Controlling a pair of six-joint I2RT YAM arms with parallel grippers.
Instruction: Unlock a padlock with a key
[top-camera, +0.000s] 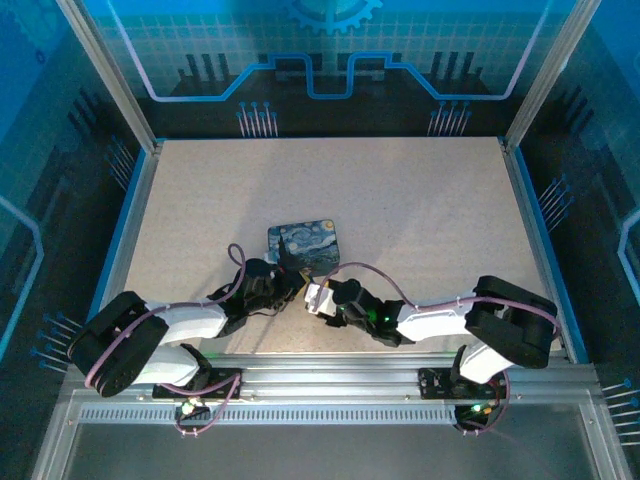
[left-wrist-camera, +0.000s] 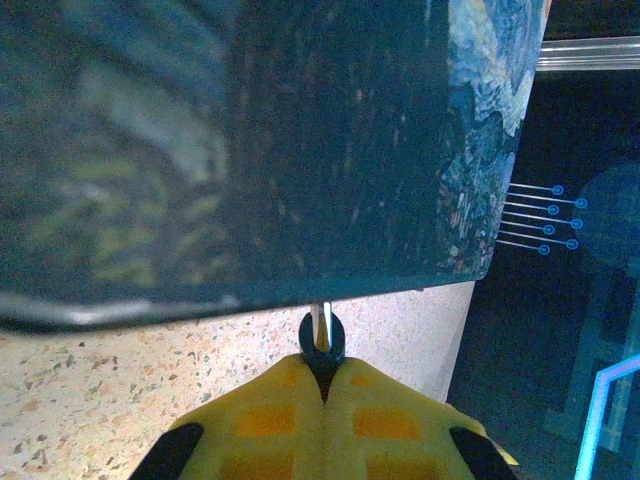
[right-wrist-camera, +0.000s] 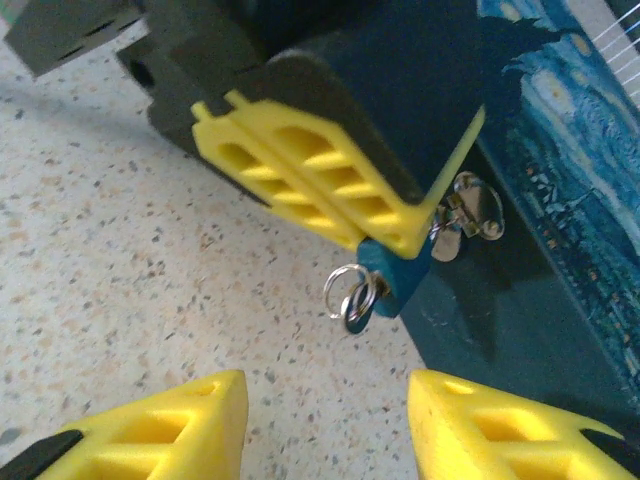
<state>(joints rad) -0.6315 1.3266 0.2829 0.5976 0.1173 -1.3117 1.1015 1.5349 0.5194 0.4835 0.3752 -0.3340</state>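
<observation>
The left gripper (right-wrist-camera: 412, 238) is clenched on the key (right-wrist-camera: 392, 282), ring dangling, just beside the box (right-wrist-camera: 560, 200). A silvery piece (right-wrist-camera: 470, 208) at its fingertips may be the padlock; this cannot be confirmed. The right gripper (right-wrist-camera: 325, 400) is released and empty. Insertion and turning are not yet done.

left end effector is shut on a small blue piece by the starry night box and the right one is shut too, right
No: the right end effector is open, its yellow fingers spread wide apart in the right wrist view. The left end effector is indeed shut on the small blue piece by the starry night box.
</observation>
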